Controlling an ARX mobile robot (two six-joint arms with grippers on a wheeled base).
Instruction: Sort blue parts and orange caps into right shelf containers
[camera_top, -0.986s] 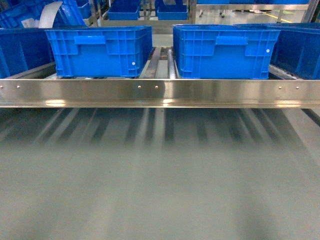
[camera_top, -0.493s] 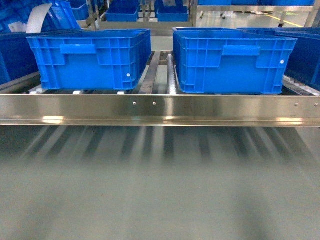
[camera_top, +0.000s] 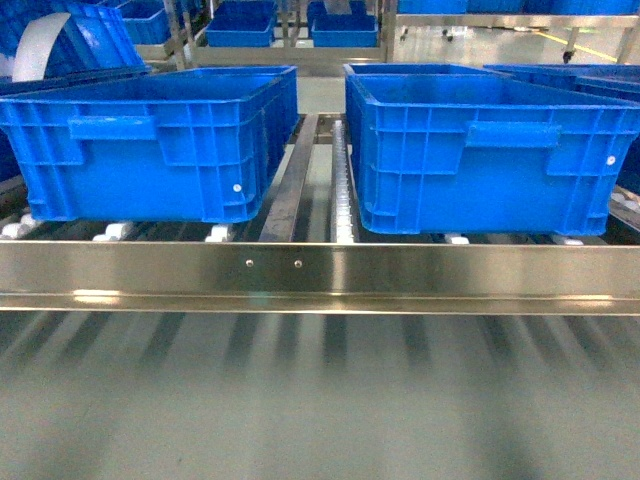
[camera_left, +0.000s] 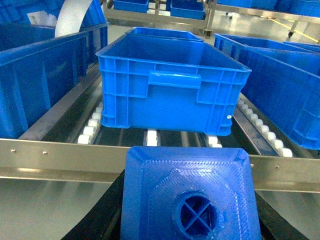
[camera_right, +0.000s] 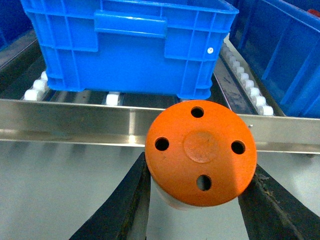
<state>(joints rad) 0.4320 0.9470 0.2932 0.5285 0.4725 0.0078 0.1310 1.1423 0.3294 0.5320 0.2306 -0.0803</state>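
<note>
In the left wrist view a blue part with a round stud fills the bottom; my left gripper is shut on it, its black fingers showing at both sides. In the right wrist view my right gripper is shut on an orange cap with several dark holes in its top. Ahead of both stands the shelf with its shiny front rail and two large blue containers, one left and one right. Neither gripper shows in the head view.
White rollers and metal dividers run under and between the crates. More blue crates stand at the far left, far right and on a rack behind. A white curved sheet leans at the back left.
The shelf and its two crates have grown larger and dropped lower in the head view, so the robot has come closer to the rail.
</note>
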